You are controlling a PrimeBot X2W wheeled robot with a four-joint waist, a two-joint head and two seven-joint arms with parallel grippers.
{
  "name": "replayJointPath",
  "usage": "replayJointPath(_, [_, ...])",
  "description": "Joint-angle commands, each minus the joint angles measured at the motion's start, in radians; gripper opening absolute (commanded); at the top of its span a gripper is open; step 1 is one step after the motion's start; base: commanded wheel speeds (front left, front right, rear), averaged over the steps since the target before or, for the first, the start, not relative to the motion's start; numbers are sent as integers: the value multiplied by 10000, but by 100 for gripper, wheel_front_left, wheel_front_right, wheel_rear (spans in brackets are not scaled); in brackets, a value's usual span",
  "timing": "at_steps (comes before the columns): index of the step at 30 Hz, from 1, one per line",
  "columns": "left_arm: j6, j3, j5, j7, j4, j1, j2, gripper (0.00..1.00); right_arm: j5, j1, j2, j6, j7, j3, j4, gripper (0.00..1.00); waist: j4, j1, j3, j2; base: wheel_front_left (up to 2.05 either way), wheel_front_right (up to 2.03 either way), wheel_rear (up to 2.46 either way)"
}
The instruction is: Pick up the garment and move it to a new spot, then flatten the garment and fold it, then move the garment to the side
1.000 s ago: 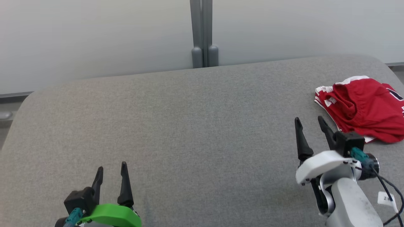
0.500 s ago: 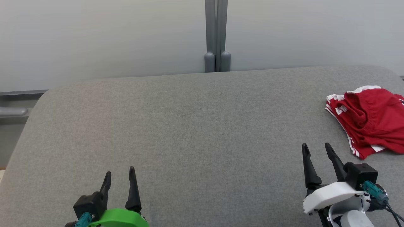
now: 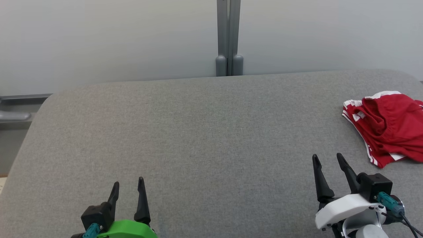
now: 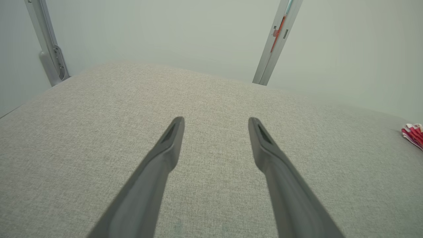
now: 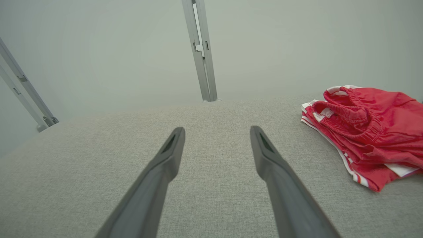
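The garment [image 3: 388, 127] is a pair of red shorts with white side stripes, folded in a bunched heap at the far right of the grey padded surface [image 3: 205, 132]. Its elastic waistband faces left in the right wrist view, where the garment [image 5: 370, 130] lies to the right of my fingers. My right gripper [image 3: 327, 158] stands open near the front right, left of and nearer than the garment, holding nothing. My left gripper [image 3: 129, 183] is open at the front left, far from the garment. A sliver of the garment [image 4: 413, 134] shows at the left wrist view's right edge.
A pale wall with a grey vertical post [image 3: 228, 36] rises behind the surface. The surface's rounded left corner [image 3: 43, 102] drops off beside a grey rail [image 3: 15, 115]. A black cable [image 3: 408, 223] trails from my right wrist.
The head camera has shifted, so the whole scene sits lower and further right in view. My right gripper has drawn back toward me, away from the garment. Both grippers stay open.
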Motion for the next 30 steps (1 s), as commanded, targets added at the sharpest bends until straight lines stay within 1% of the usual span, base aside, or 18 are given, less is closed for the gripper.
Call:
replayJointPath(1, [51,-1,55,1,21,-114,68,100,-23,110,-22,-17,30,24,-63,100,1,0,3,0,0,0,0])
replayJointPath(15, [156,-131,47,84,-25,-155,165,100,32,110,-21,-17,74,31,51,100,35,0,11,0,0,0,0])
replayJointPath(16, [87,-102,14,62,-10,-9,61,0,15,9,4,2,47,17,69,0,36,0,11,0,0,0,0])
replayJointPath(19, [66,-103,-81,87,203,84,-3,0,124,73,44,2,81,-5,305,0,37,0,14,0,0,0,0])
replayJointPath(30, [-391,547,-1711,613,143,-103,-129,0,2202,-110,34,0,514,-207,311,0,26,0,66,0,0,0,0])
